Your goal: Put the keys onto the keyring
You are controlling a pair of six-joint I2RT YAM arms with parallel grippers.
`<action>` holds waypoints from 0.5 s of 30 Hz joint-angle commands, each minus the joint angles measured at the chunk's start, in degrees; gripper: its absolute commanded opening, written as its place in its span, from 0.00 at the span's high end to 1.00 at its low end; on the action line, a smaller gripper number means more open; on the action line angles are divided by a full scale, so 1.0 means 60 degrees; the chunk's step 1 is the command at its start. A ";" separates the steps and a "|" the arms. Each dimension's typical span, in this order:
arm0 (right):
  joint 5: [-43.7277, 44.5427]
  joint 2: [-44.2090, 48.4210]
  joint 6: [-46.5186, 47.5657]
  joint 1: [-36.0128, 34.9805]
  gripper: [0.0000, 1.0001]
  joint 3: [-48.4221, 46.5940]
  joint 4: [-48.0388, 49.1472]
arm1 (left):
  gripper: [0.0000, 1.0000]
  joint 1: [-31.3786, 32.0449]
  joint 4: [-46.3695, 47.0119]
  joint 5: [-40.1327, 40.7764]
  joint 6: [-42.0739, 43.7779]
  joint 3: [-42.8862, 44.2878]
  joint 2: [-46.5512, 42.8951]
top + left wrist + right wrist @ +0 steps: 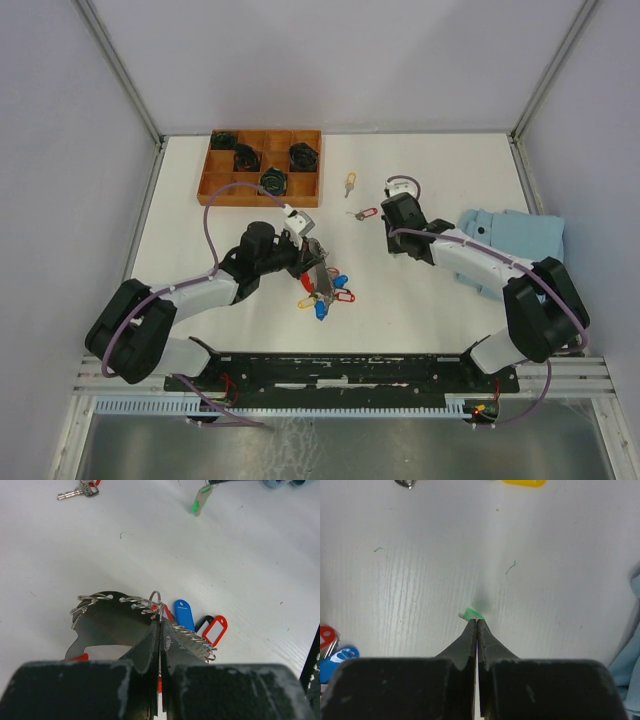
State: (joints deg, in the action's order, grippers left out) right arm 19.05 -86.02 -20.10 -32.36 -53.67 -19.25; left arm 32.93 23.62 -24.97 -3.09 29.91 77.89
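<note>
Top external: two keys [350, 182], one keyring [325, 286]

A white table [420, 310] fills the view from above. At its far left corner sits a shallow brown wooden tray [232, 201], divided into square compartments. Four dark round items [303, 155] lie in the tray, spread across separate compartments; what they are cannot be told. Against the table's right edge lies a crumpled pale blue cloth [520, 240], well apart from the tray.
</note>
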 commanded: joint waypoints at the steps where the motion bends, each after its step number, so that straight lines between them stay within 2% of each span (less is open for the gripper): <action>1: -0.0345 -0.0039 -0.1106 -0.0085 0.98 0.0475 -0.0326 | 0.97 0.0021 0.0283 0.0004 0.0253 0.0211 -0.0136; 13: -0.1243 0.0257 -0.2750 -0.1046 0.92 0.1193 -0.0826 | 0.97 0.0020 0.0272 -0.0099 0.0180 0.0325 0.0098; 15: -0.1586 0.0175 -0.2944 -0.1053 0.87 0.1249 -0.0747 | 0.97 0.0029 0.0248 -0.0112 0.0179 0.0347 0.0137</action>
State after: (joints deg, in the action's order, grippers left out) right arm 12.91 -85.97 -33.47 -37.82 -46.33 -24.18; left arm 32.93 22.72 -25.04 -3.11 29.93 78.37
